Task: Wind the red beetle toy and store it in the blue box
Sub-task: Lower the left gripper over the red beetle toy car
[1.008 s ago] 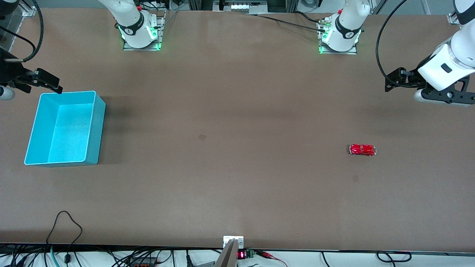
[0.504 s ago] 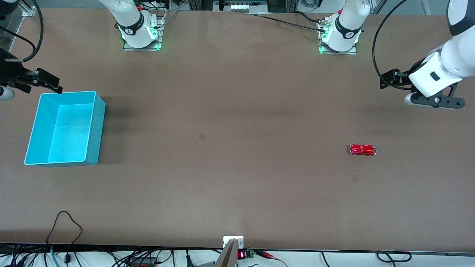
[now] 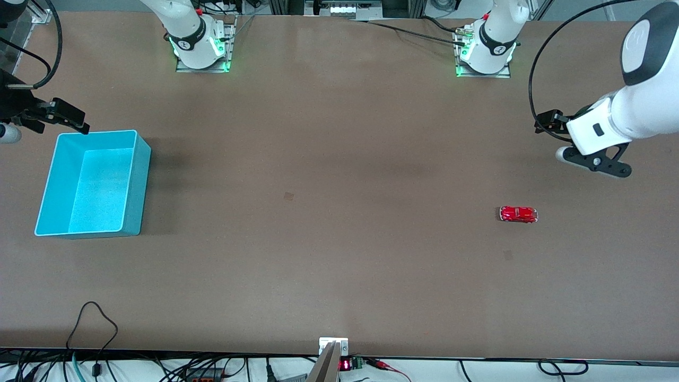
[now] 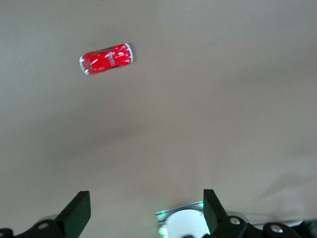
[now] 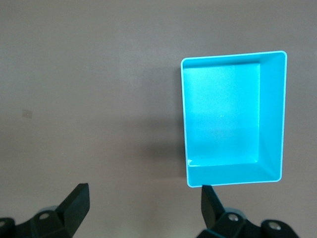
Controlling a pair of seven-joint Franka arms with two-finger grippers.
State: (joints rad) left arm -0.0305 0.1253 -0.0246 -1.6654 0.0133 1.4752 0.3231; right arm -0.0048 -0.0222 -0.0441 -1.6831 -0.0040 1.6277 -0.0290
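The red beetle toy (image 3: 519,214) is a tiny glossy car lying on the brown table toward the left arm's end; the left wrist view shows the toy (image 4: 106,58) with nothing touching it. My left gripper (image 3: 549,122) hangs in the air over bare table, apart from the toy, and the left gripper (image 4: 144,194) is open and empty. The blue box (image 3: 135,185) sits at the right arm's end, empty. My right gripper (image 3: 69,115) waits above the table beside a corner of that box (image 5: 271,114). The right gripper (image 5: 144,188) is open with nothing between its fingers.
The two arm bases (image 3: 201,48) (image 3: 485,53) stand along the table's edge farthest from the front camera. The left arm's base (image 4: 185,225) shows between my left fingers. Loose cables (image 3: 93,318) and a small device (image 3: 339,361) lie at the edge nearest that camera.
The left arm has swung its gripper lower and closer to the toy. The right arm, the toy and the box have not moved.
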